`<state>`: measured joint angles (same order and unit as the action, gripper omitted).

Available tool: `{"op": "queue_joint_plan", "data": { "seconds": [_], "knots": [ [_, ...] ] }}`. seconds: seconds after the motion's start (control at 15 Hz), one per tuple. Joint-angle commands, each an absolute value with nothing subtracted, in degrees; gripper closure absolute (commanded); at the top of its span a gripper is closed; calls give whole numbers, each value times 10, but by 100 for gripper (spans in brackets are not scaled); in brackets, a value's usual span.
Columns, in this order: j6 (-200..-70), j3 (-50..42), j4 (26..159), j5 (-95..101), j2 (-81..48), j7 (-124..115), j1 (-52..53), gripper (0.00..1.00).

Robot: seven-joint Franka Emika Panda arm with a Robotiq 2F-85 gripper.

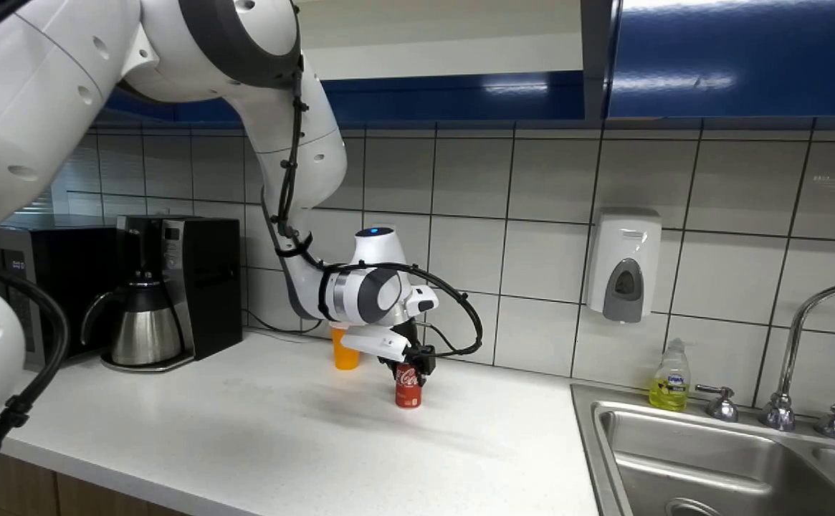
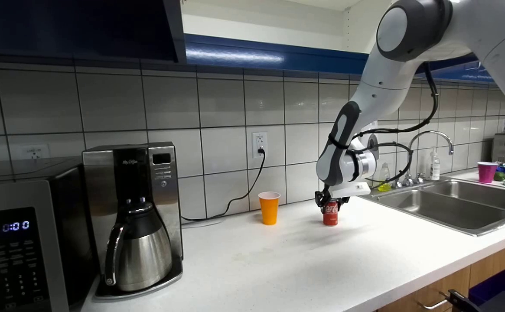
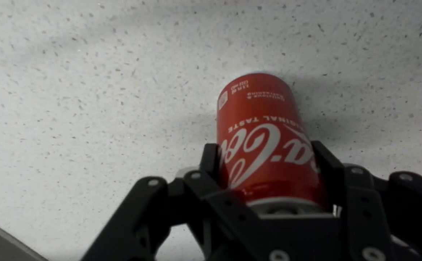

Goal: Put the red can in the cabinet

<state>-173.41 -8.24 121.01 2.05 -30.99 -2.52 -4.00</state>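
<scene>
The red can (image 1: 408, 393) stands upright on the white counter; it also shows in an exterior view (image 2: 330, 218) and in the wrist view (image 3: 259, 108). My gripper (image 3: 263, 154) points down around the can's upper part. Its two black fingers press against opposite sides of the can, and the gripper body partly hides the pale metallic top. The gripper shows in both exterior views (image 1: 410, 364) (image 2: 331, 203). The wall cabinet (image 1: 453, 97) hangs above the counter, with a blue lower edge and its white interior open to view (image 2: 256, 21). Part of it is behind the arm.
An orange cup (image 2: 269, 208) stands near the wall beside the can. A coffee maker (image 2: 133, 216) and a microwave (image 2: 31, 234) are at one end. The sink (image 1: 704, 459), soap bottle (image 1: 670, 380) and wall dispenser (image 1: 625, 265) are at the other. A blue door (image 1: 740, 57) adjoins the opening.
</scene>
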Motion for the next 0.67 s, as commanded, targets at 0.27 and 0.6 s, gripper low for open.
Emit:
{"op": "queue_joint_plan", "data": {
  "seconds": [0.27, 0.6],
  "knots": [
    [-1724, -84, 1212, 10, -297, -29, -37, 61],
    [-1682, -85, 1219, 17, -274, -25, -30, 61]
  ]
}}
